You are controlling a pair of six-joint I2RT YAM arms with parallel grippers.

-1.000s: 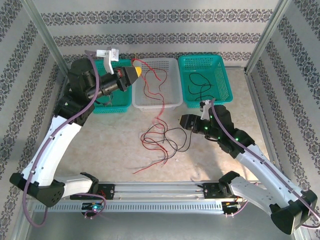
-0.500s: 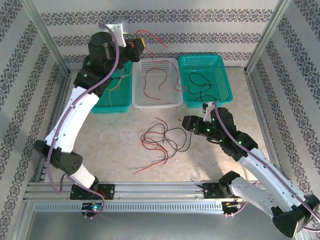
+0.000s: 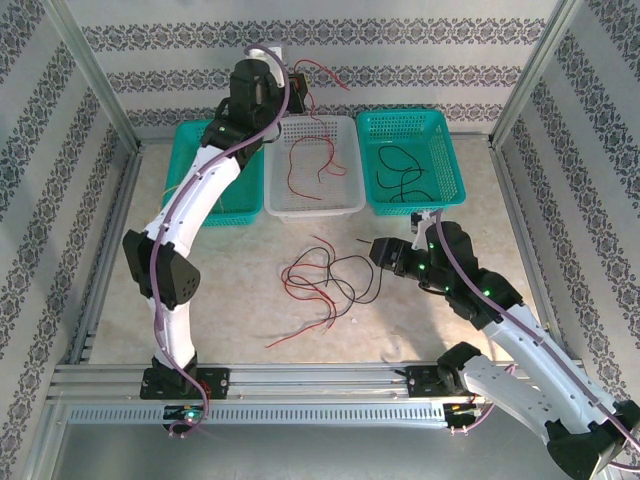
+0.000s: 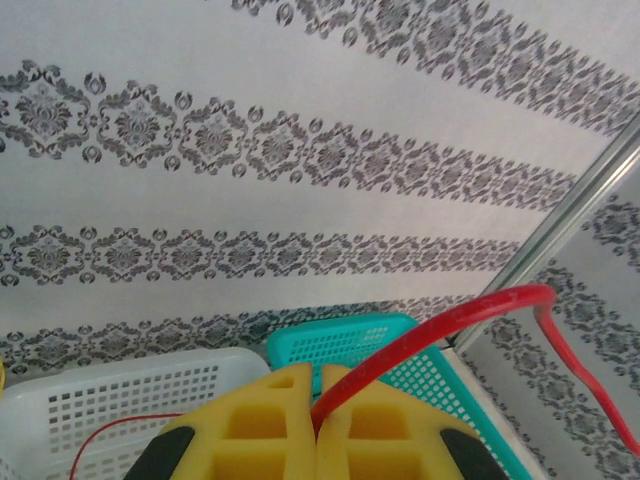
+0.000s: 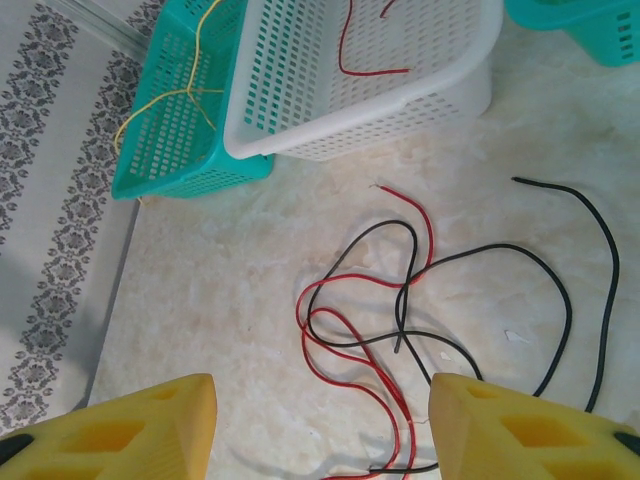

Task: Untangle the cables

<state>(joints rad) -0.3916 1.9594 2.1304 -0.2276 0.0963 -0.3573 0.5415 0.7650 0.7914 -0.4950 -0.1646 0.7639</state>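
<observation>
Stretched high over the far edge of the worktop [image 3: 220, 290], the left arm holds a red cable [image 4: 450, 320] pinched between its closed left fingers [image 4: 255, 430]. The cable arcs out to one side of them, and a thin red run trails down toward the white basket [image 3: 312, 208] below, where other red strands lie. The right fingers [image 5: 140, 425] stand apart, holding nothing, above the right end of the tangle [image 5: 400, 300], a loose knot of red and black cables lying on the worktop in front of the baskets. A yellow cable [image 5: 196, 60] rests in the left teal basket [image 5: 180, 170], and a black cable [image 3: 400, 180] lies in the right teal basket [image 3: 448, 200].

The cables look light, thin and limp, with springy curls that probably catch on one another wherever they cross. Smooth insulation may slide through a loose pinch, so a firm grip matters more than strength. The best place to take hold is likely near a free end. The black end [image 5: 515, 180] on the tangle's far right lies clear of the crossings. So does the bare-tipped red end [image 5: 382, 187] nearest the white basket. A slow lift from either should draw one strand out. A grab at the middle would probably lift the whole knot.
</observation>
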